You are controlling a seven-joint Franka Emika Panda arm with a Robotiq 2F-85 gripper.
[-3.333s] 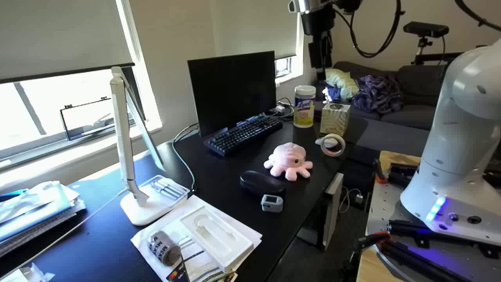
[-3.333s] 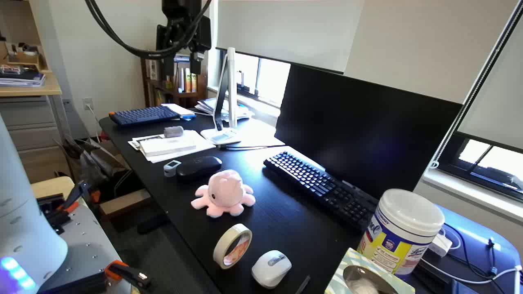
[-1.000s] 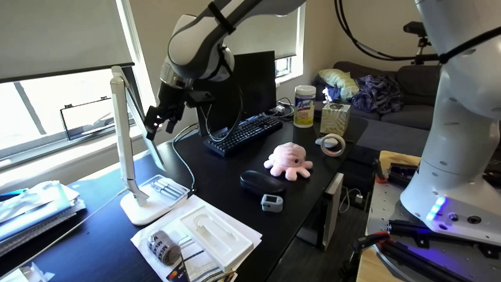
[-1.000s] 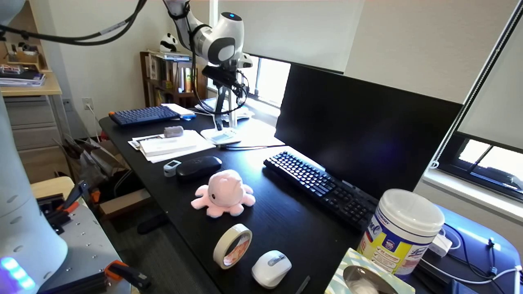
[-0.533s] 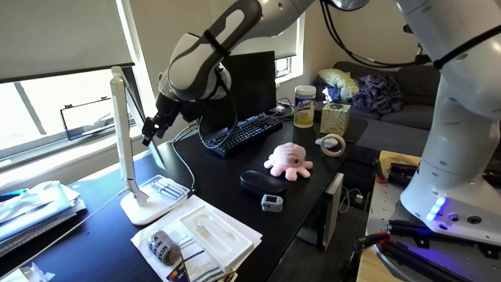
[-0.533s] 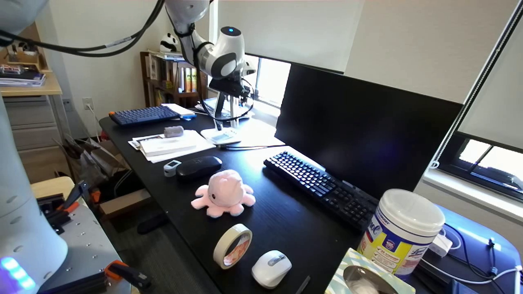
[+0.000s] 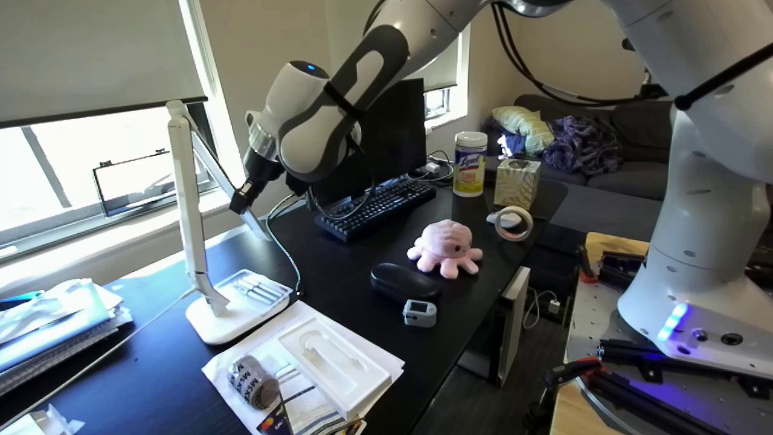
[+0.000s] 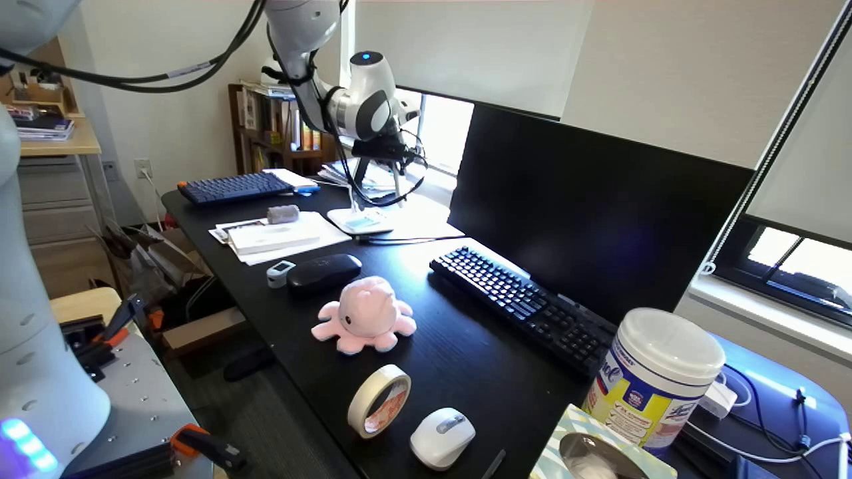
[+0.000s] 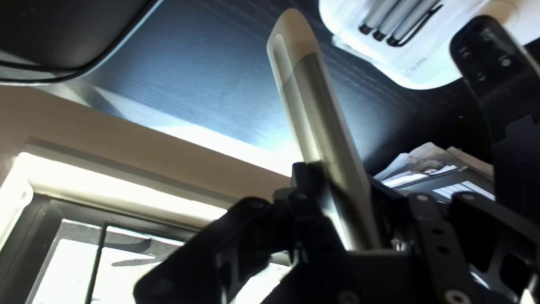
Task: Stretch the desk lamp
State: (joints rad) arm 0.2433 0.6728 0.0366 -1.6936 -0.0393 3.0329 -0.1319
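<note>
black robot gripper (image 9: pixel 341 181), fingers (image 9: pixel 306 181) pinching the long thin silver bar (image 9: pixel 314 105) of the slim white folding desk lamp (image 7: pixel 189 199), lamp standing on a long black desk (image 7: pixel 338 272), bright window (image 7: pixel 60 175) nearby

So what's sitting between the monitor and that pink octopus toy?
A black keyboard lies between the monitor and the pink octopus toy, as both exterior views show.

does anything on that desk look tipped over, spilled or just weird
One mild oddity: the tape roll stands on its rim near the edge of the desk rather than lying flat, and might roll. No spill or damage shows. The desk lamp looks hinged, so its sharp bend seems normal.
</note>
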